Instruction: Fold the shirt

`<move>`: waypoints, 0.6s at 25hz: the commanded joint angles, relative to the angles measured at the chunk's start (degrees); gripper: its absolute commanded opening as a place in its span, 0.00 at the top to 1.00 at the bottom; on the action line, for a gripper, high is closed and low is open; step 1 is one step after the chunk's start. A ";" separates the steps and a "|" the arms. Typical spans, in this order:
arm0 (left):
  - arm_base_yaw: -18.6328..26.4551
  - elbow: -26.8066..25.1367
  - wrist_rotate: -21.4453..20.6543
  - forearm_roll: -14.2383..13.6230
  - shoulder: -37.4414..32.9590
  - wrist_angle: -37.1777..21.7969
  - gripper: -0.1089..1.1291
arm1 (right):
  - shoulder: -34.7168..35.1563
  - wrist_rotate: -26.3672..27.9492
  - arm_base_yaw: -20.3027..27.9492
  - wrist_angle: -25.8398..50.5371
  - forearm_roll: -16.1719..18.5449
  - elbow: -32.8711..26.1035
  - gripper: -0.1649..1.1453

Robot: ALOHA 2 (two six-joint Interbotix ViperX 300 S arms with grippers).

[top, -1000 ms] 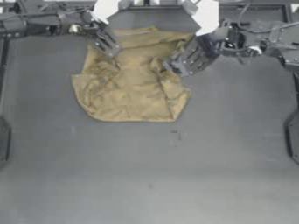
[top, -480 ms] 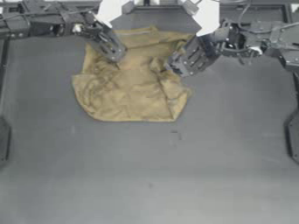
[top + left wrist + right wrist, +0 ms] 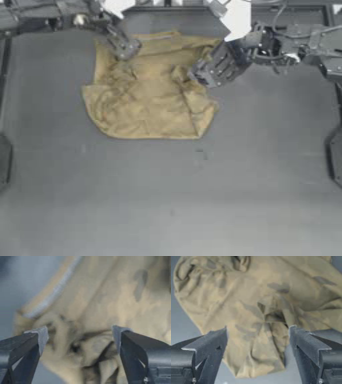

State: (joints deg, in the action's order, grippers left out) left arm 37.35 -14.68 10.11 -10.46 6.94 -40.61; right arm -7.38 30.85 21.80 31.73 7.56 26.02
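A robot lab bench is showing here: a plain dark table (image 3: 167,200) is lying under arm mounts reaching in at ten and two o'clock.

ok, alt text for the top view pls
A crumpled tan shirt lies on the far middle of a dark table, with both arms reaching down to its far edge. The left gripper is at the shirt's far left corner, the right gripper at its right edge; both have their jaws open.
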 commanded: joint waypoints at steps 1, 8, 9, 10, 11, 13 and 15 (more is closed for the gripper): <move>-0.09 2.64 0.00 -0.88 -4.04 -1.49 0.08 | -2.02 0.09 1.14 -0.09 -0.09 0.26 0.12; -2.11 -0.18 0.26 -0.97 -9.67 -1.85 0.08 | -1.58 0.53 8.09 1.49 0.44 2.55 0.12; -2.55 -0.88 0.35 -0.97 -10.81 -1.85 0.08 | -1.23 0.35 9.14 1.41 0.62 2.72 0.12; -2.90 -1.49 0.44 -0.97 -11.87 -1.85 0.08 | -0.97 0.26 10.11 1.41 0.88 2.90 0.12; -3.52 -2.29 0.62 -0.97 -12.92 -1.85 0.08 | -0.53 0.18 11.07 1.41 0.97 2.99 0.12; -4.31 -3.52 0.97 -0.97 -14.59 -1.85 0.08 | 0.88 0.09 12.57 1.23 1.05 2.64 0.12; -5.36 -4.66 1.41 -0.97 -16.00 -1.85 0.08 | 2.90 0.00 13.54 1.41 0.97 2.20 0.12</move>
State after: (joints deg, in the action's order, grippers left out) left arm 32.78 -19.51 11.34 -11.25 -5.10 -42.63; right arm -4.66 31.03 34.80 33.22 8.44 29.53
